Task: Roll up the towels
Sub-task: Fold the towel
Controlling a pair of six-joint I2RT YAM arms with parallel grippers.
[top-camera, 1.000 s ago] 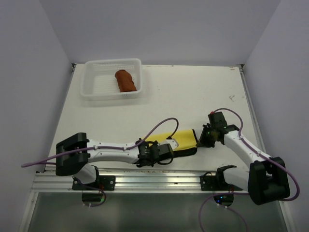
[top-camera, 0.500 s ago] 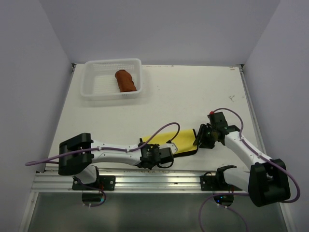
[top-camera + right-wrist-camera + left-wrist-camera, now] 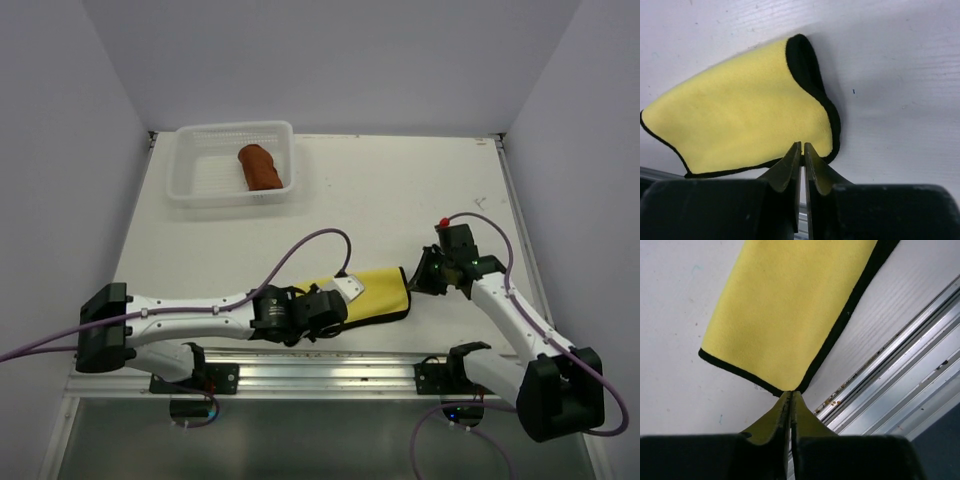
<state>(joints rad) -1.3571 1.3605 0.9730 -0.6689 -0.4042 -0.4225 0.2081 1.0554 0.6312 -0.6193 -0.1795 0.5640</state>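
The yellow towel [image 3: 378, 293] with a dark hem lies folded flat near the table's front edge. It also shows in the left wrist view [image 3: 790, 310] and the right wrist view [image 3: 745, 120]. My left gripper [image 3: 340, 298] is shut above its left corner [image 3: 791, 391]. My right gripper [image 3: 415, 283] is shut above the hem at its right end [image 3: 802, 146]. The rust-brown towel [image 3: 262, 166] lies rolled up in the white mesh basket [image 3: 235, 130] at the back left, far from both grippers.
The aluminium rail [image 3: 300, 375] runs along the table's front edge just below the towel; it also shows in the left wrist view [image 3: 900, 365]. Grey walls close in the table on the left, back and right.
My left arm has risen above the yellow towel's corner. My right gripper has risen slightly above the other end.
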